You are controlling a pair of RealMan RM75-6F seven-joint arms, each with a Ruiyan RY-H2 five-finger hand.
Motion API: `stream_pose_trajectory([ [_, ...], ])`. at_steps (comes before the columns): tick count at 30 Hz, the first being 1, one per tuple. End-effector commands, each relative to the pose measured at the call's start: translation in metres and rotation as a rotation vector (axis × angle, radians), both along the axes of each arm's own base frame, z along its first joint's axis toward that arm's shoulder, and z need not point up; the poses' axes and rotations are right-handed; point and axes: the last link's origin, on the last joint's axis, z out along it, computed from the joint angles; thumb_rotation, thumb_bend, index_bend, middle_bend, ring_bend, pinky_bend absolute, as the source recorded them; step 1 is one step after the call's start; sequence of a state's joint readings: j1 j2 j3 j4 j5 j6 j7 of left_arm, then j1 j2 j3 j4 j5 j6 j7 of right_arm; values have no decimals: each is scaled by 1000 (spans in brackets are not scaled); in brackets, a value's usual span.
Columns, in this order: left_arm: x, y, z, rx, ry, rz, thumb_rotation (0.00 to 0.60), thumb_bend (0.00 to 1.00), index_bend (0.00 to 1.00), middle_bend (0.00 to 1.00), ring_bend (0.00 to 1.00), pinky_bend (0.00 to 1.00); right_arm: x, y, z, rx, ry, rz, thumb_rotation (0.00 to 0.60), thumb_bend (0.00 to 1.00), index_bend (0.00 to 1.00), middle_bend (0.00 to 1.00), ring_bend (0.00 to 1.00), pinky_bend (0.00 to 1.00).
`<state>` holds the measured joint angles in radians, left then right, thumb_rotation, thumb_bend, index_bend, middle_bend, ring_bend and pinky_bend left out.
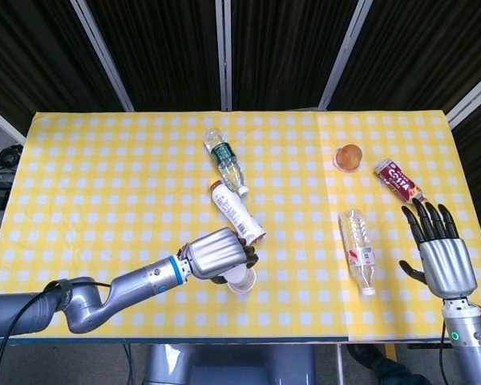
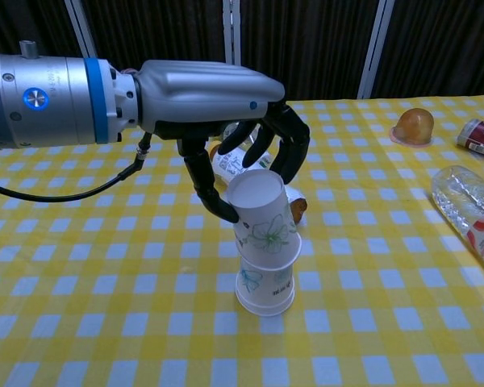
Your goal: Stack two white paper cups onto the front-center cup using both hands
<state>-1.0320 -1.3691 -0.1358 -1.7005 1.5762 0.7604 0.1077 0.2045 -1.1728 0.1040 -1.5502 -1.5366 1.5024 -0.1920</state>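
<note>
Your left hand (image 2: 226, 109) sits over the front-center part of the table (image 1: 104, 176), reaching in from the left edge. Its fingers (image 2: 284, 141) curl down around the upper white paper cup (image 2: 262, 216), the thumb against the cup's left side and the other fingertips at its rim on the far side, so the hand is clamped on that cup. The cup is tilted, its open mouth leaning toward the hand, and its lower end is seated in the front-center cup (image 2: 265, 289), which stands upright near the front edge. In the head view the hand covers most of the stack.

Just behind the hand lie two plastic bottles: one with an orange cap (image 1: 237, 212) and, further back, one with a green label (image 1: 225, 160). To the right lie a clear bottle (image 1: 358, 249), an orange jelly cup (image 1: 349, 157) and a red-labelled bottle (image 1: 398, 181) toward the right edge.

Your right hand (image 1: 441, 253) is held above the table near the front-right corner, palm down, fingers spread apart, holding nothing.
</note>
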Motion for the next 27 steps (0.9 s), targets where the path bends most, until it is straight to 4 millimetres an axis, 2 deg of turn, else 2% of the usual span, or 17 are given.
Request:
stream_pose_trajectory([
  [1,-1,0,-4,1,11,-3,600,162,530,467,518,602,0,0,0,1,0,0,600,0,0,0,0,0],
  [6,-7,0,-16,0,54,-7,600,162,517,443,516,587,0,0,-1,5,-4,-1,600,0,0,0,0,0],
  [9,-12,0,-22,-3,89,-2,600,162,451,374,459,536,0,0,-1,7,-4,-1,600,0,0,0,0,0],
  [10,-14,0,-24,-7,104,0,600,161,362,282,377,471,0,0,-1,7,-4,-1,600,0,0,0,0,0],
  [12,-17,-1,-27,-17,127,10,600,116,105,62,122,254,0,0,-1,8,-3,0,600,0,0,0,0,0],
  [14,-17,-1,-28,-22,133,22,600,45,2,0,6,104,0,0,-1,9,-4,0,600,0,0,0,0,0],
  [17,-15,2,-25,-6,103,42,600,0,0,0,0,9,0,0,-1,9,-3,-4,600,0,0,0,0,0],
  [21,-19,9,-15,58,51,48,600,0,0,0,0,0,1,0,-1,14,-3,-2,600,0,0,0,0,0],
  [23,-23,12,-10,90,43,48,600,0,0,0,0,0,1,1,-2,16,-4,-1,600,0,0,0,0,0],
  [27,-47,21,12,165,-16,140,600,0,0,0,0,0,2,2,-2,21,-5,4,600,0,0,0,0,0],
])
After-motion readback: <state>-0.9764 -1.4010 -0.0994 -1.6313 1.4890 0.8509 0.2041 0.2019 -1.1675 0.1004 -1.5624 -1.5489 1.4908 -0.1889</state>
